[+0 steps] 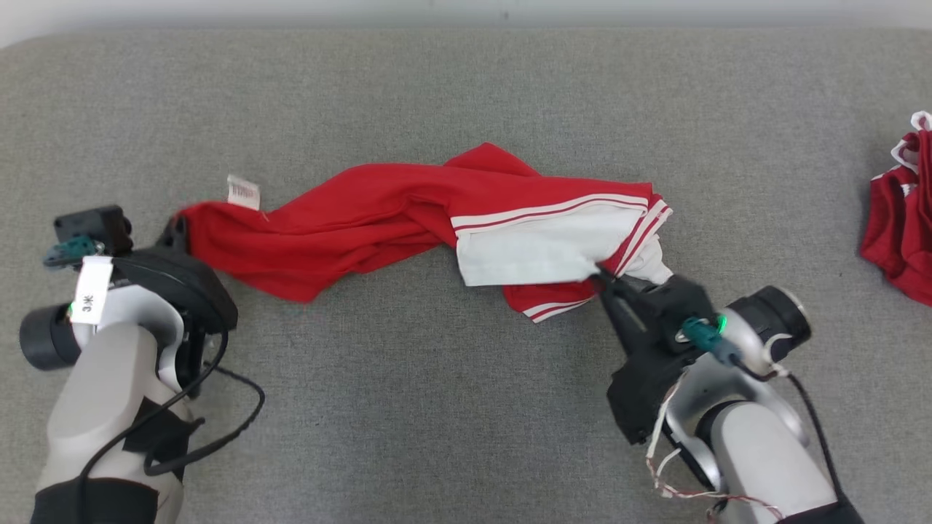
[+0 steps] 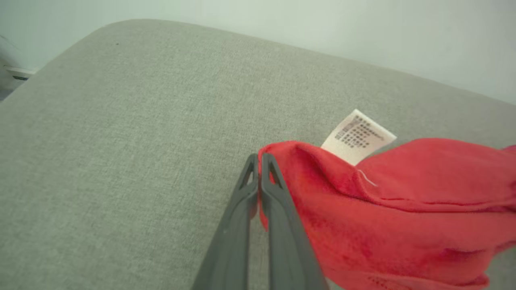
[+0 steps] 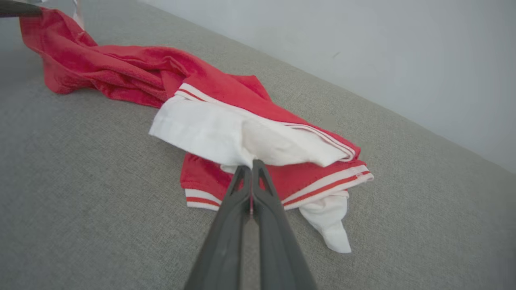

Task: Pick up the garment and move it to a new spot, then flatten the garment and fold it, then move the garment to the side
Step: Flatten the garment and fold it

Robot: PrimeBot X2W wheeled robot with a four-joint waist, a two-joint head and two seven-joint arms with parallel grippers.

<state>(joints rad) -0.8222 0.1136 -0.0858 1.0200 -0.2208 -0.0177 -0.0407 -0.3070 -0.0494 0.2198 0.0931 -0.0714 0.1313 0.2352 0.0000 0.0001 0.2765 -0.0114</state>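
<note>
Evidently the garment [image 1: 364, 218] lies twisted across the grey surface [image 1: 437, 422], left gripper [image 2: 258, 161] clamped on its red end by the label [image 2: 358, 135], right gripper [image 3: 252, 165] pinching the white striped end, likely to pull it flat

A grey woven fabric surface [image 1: 466, 437], padded by the look of it, runs out on every side. Ahead of the left gripper [image 2: 259, 158], its far edge bends into a rounded corner [image 2: 133, 28], with a plain pale wall [image 2: 322, 24] close behind. Beyond the right gripper [image 3: 250, 165], the same edge meets a bluish-grey wall [image 3: 363, 48]. The light is soft and even, and shadows are faint.
</note>
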